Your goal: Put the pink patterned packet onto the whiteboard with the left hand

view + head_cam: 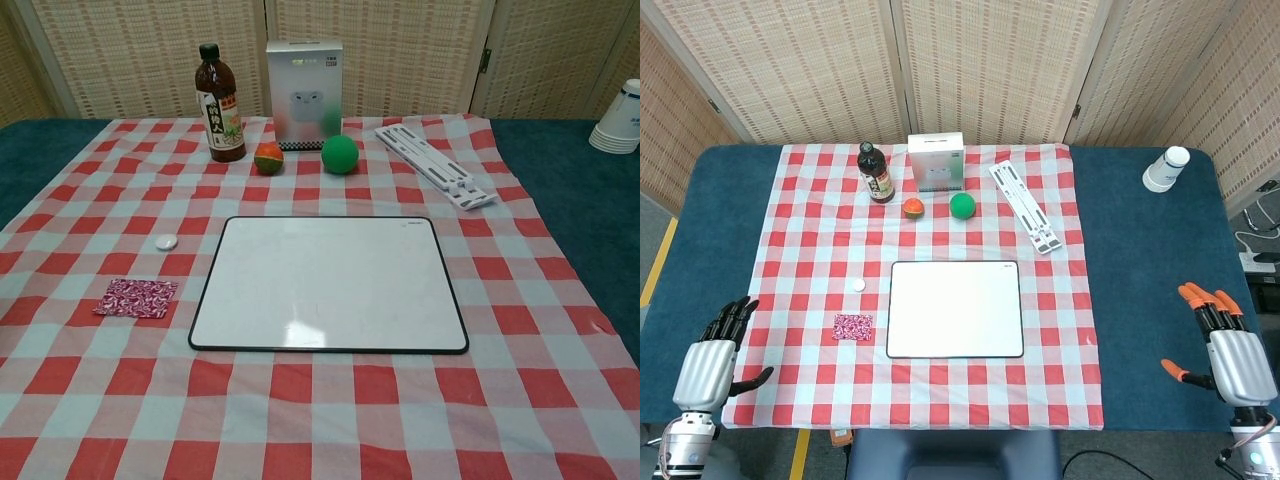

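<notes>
Down at the near left corner, the left hand (708, 370) hovers off the edge of the checked cloth (790, 250), fingers spread apart and holding nothing. Just right of it and a little farther in, the pink patterned packet (852, 327) lies flat on the cloth, near the whiteboard's left edge but not touching it, with a small white cap (858, 285) a bit beyond it. Next comes the whiteboard (955, 309), lying flat in the middle of the cloth. Along the far side stand a dark sauce bottle (876, 174), an orange ball (913, 208), a white box (935, 163) and a green ball (962, 206), then a white slotted strip (1025, 205) lying at an angle. Farther right, a stack of paper cups (1166, 169) sits on the blue table (1140, 260). At the near right, the right hand (1225, 352) hangs with orange-tipped fingers apart, empty.
</notes>
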Available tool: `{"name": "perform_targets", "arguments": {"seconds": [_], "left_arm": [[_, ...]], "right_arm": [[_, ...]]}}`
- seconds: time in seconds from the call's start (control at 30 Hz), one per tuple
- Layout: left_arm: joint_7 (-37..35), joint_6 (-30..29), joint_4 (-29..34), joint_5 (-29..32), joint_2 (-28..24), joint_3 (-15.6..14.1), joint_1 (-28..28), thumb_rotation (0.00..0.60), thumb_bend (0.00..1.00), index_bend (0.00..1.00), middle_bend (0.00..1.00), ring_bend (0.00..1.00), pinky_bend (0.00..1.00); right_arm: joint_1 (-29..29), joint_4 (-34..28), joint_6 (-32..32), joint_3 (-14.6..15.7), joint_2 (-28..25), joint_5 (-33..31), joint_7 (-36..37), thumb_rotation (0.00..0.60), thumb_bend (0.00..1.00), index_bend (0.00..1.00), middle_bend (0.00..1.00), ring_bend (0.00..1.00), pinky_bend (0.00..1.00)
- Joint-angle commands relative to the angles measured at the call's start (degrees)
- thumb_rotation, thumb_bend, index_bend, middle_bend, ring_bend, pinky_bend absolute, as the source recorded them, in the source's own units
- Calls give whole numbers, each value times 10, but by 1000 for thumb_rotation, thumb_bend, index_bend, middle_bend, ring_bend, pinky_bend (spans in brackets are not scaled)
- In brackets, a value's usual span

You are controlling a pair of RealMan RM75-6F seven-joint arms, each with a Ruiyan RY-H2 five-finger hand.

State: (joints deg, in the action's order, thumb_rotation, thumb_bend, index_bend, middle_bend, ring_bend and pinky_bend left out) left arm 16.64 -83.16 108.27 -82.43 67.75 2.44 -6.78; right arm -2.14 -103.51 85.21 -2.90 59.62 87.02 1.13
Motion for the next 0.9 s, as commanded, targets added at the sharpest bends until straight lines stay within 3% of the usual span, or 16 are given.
{"name": "perform_targets", "arguments": {"seconds": [0.03,0.37,0.43,0.6,0.67,0.9], "left_arm": [[-1,-2,0,-2,0,1,-1,600,187,0,0,0,192],[20,-2,22,-11,1,2,-6,600,187,0,0,18,290],[28,3,30,-20,5,3,-13,600,186,0,0,107,363],[91,45,54,-40,29,-3,-43,600,187,0,53,466,607],[118,66,63,-37,43,-3,-57,600,187,1,166,618,699],[231,119,72,9,89,-1,-93,600,188,149,616,790,767]], "right_arm": [[1,1,2,0,0,1,2,600,0,99,82,0,73],[2,3,4,2,-3,4,11,600,0,99,82,0,73],[1,3,3,2,-4,3,13,600,0,99,82,0,73],[1,4,2,2,-6,1,19,600,0,99,82,0,73],[2,4,4,1,-6,1,22,600,0,100,82,0,73],[1,6,2,2,-10,0,30,600,0,99,82,0,73]]}}
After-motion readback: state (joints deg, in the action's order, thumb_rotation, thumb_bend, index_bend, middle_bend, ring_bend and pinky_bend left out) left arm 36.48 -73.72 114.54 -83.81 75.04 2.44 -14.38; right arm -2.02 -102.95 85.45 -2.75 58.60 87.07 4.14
